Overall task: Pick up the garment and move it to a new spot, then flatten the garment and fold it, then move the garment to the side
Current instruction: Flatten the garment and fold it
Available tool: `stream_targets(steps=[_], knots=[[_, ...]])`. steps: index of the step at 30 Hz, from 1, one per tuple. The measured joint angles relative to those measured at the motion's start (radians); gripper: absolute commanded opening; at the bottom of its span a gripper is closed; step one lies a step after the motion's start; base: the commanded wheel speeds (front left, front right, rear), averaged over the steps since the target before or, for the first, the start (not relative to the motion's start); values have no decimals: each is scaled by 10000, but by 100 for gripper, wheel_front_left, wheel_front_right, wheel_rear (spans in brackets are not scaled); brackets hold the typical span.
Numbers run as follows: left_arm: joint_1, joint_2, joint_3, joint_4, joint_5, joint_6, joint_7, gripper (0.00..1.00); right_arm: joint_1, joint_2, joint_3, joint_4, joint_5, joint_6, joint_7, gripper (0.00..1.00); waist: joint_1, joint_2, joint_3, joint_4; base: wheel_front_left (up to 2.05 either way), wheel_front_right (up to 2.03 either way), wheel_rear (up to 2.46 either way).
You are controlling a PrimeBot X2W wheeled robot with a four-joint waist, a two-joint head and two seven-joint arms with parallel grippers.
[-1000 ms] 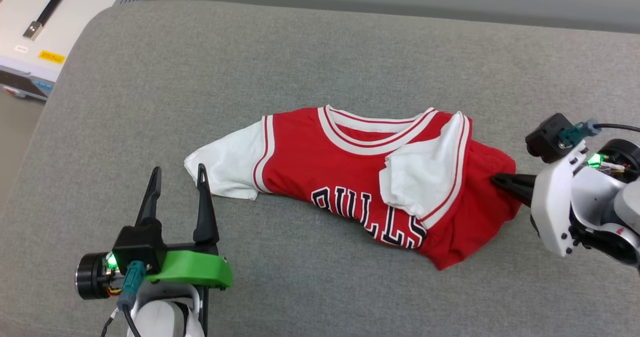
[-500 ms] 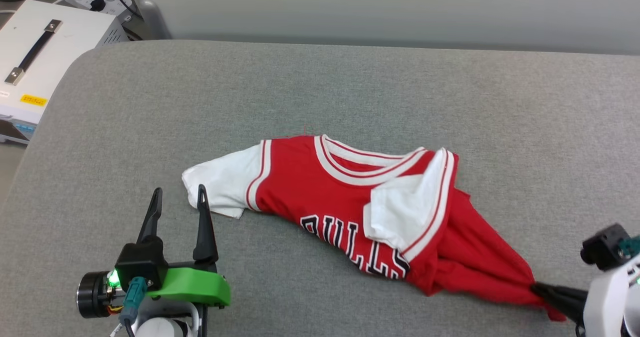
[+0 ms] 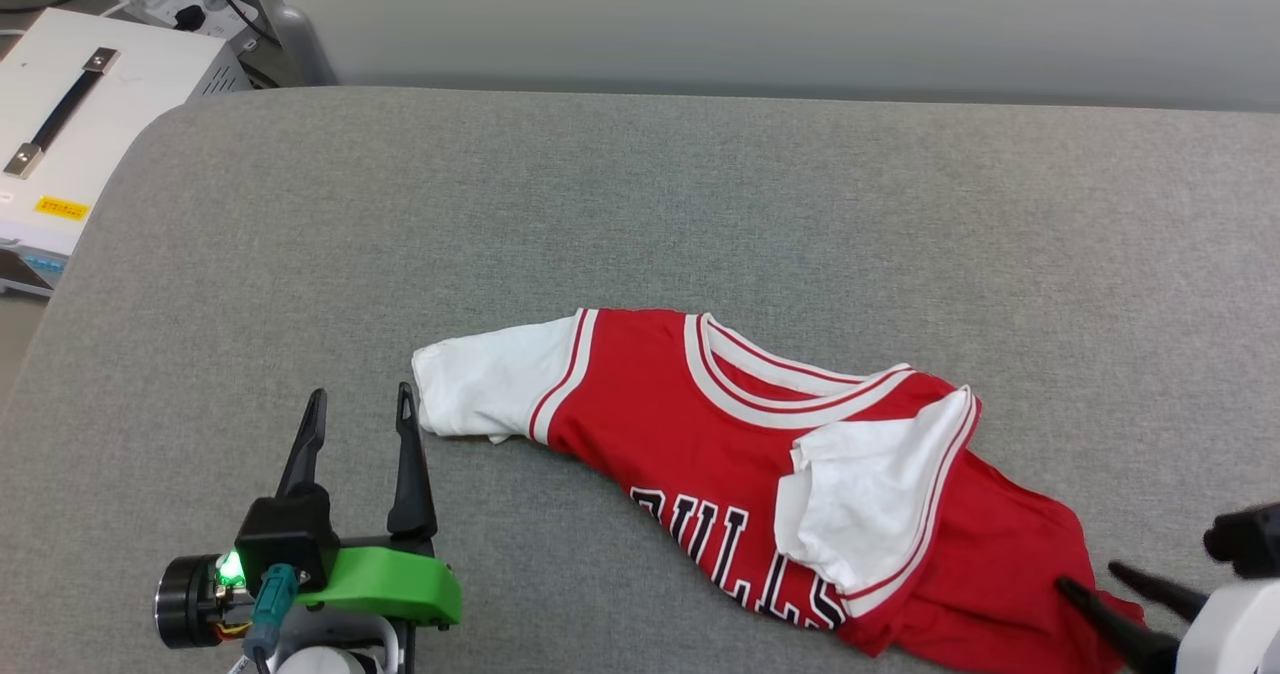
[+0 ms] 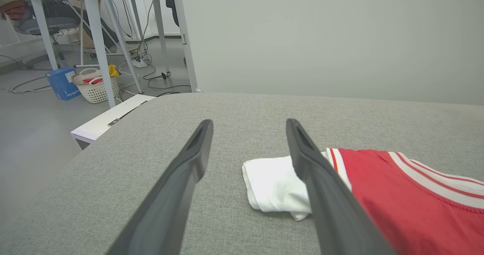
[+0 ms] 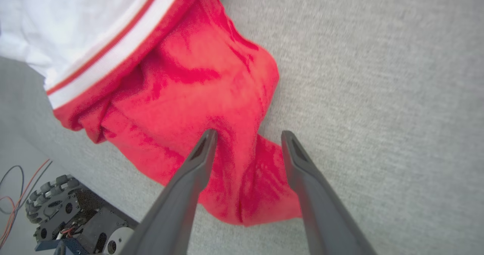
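Near left, the left gripper (image 3: 361, 394) hovers with jaws wide and empty, just beside a white sleeve (image 3: 480, 389). Near right, the right gripper (image 3: 1088, 574) holds its jaws apart astride the red hem (image 5: 242, 194), gripping nothing. The garment (image 3: 700, 424) lies rumpled centre-right on the grey table (image 3: 640, 204). Flattening it likely means unfolding the other sleeve (image 3: 870, 504) off the chest and drawing the hem smooth.

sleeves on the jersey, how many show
2: one sleeve lies flat at the jersey's left end; the other sleeve is folded over its red front.
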Motion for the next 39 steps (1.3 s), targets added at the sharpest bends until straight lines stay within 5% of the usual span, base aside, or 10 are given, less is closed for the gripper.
stream_targets(steps=[7,13,19,27,39], knots=[[52,-2,-21,-36,86,0,0,100,8,75,-2483,-1923,-681,-8,-188,100,0,0,-37,-30,0,0,0],[29,-4,-109,-96,86,0,0,100,-936,65,-3037,-3210,-1507,-8,1177,100,0,0,152,18,0,0,0],[-91,-6,-247,-151,88,-12,0,100,-3018,-180,-1829,-3356,-1542,-8,3519,100,0,0,452,145,0,0,0],[-487,-6,-568,-171,61,6,2,100,-5216,-69,307,-1785,-1135,-8,6426,100,0,0,979,424,0,0,0],[-1079,-13,-970,-130,-182,176,2,100,-6396,362,2646,1076,-1239,-8,6245,98,0,0,1920,983,0,0,0]])
